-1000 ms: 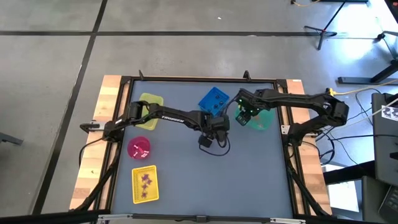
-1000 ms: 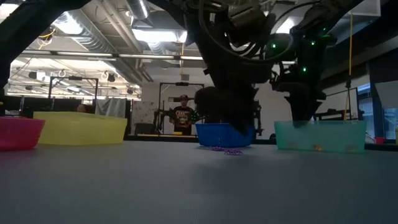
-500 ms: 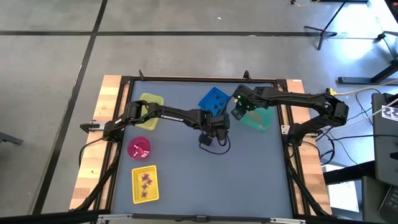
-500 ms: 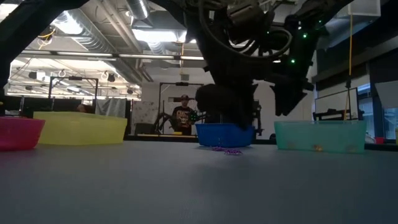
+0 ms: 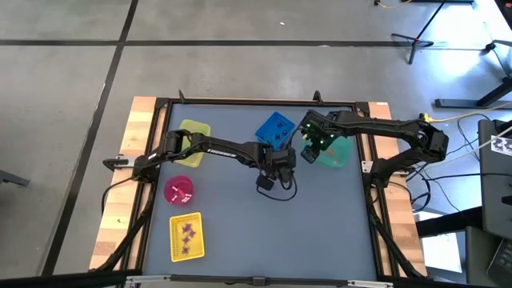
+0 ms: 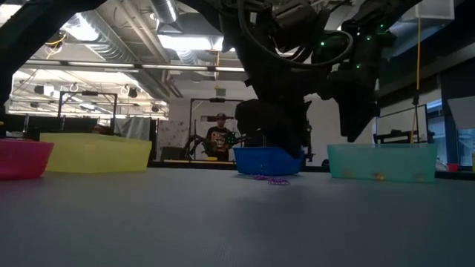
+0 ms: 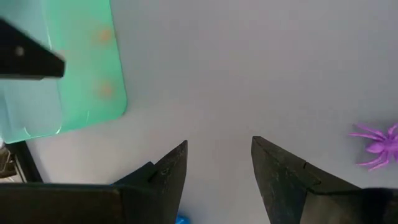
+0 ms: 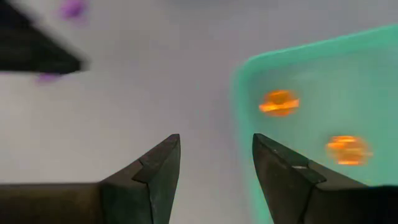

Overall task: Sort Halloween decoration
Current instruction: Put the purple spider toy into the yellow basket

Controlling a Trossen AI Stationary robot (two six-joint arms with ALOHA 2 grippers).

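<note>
Both grippers are open and hold nothing. My left gripper (image 7: 217,143) hovers over bare table near the centre (image 5: 278,160), just on the near side of the blue bin (image 5: 274,130). A purple spider trinket (image 7: 376,146) lies on the table to one side of its fingers; in the low view it shows in front of the blue bin (image 6: 271,179). My right gripper (image 8: 216,138) hangs above the left rim of the teal bin (image 5: 334,152), which holds two orange trinkets (image 8: 278,102).
A yellow bin (image 5: 192,132) stands at the far left, a pink bowl (image 5: 178,190) with a few trinkets nearer, and a yellow tray (image 5: 186,237) of purple trinkets at the near left. The two arms are close together near the blue bin. A person stands in the room behind (image 6: 219,137).
My right gripper has risen out of the teal bin, swung toward the table's left and the blue bin, then come partway back to hang over the teal bin's left rim. The left arm has kept still.
</note>
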